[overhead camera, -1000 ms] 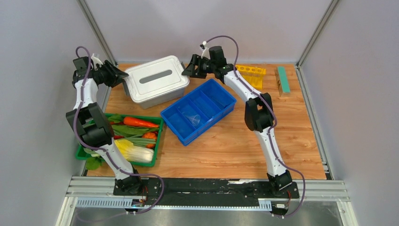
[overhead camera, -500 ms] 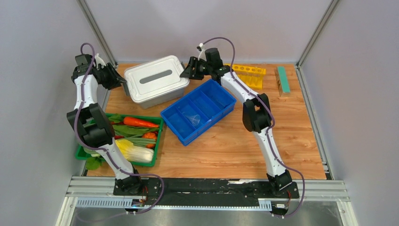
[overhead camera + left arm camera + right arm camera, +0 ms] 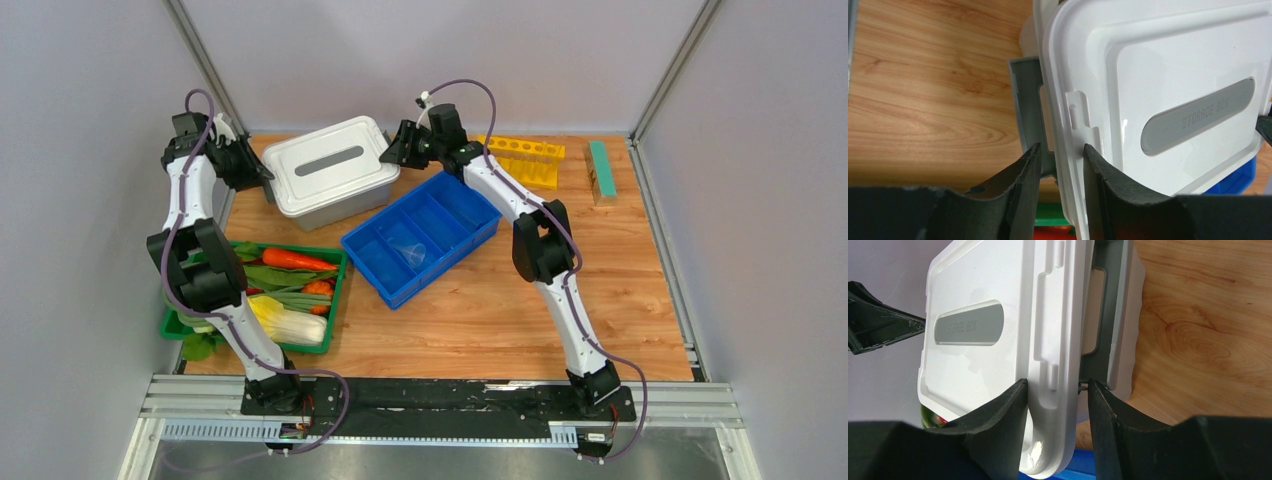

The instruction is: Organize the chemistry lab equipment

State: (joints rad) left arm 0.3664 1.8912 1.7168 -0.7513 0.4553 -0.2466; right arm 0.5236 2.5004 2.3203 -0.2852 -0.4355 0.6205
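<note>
A white storage box with its lid on stands at the back left of the table. My left gripper is at its left end, jaws open astride the lid rim and grey latch, with a small gap still showing. My right gripper is at the opposite end, open astride the lid rim beside the other grey latch, its pads close against it. A clear cup lies in the blue divided bin. Other chemistry lab equipment shows: a yellow test-tube rack.
A green tray of vegetables sits at the front left. A yellow rack and a green block stand at the back right. Grey walls close in the back and both sides.
Both grippers have moved in onto the two ends of the white box. Their jaws have narrowed round the lid rim.
</note>
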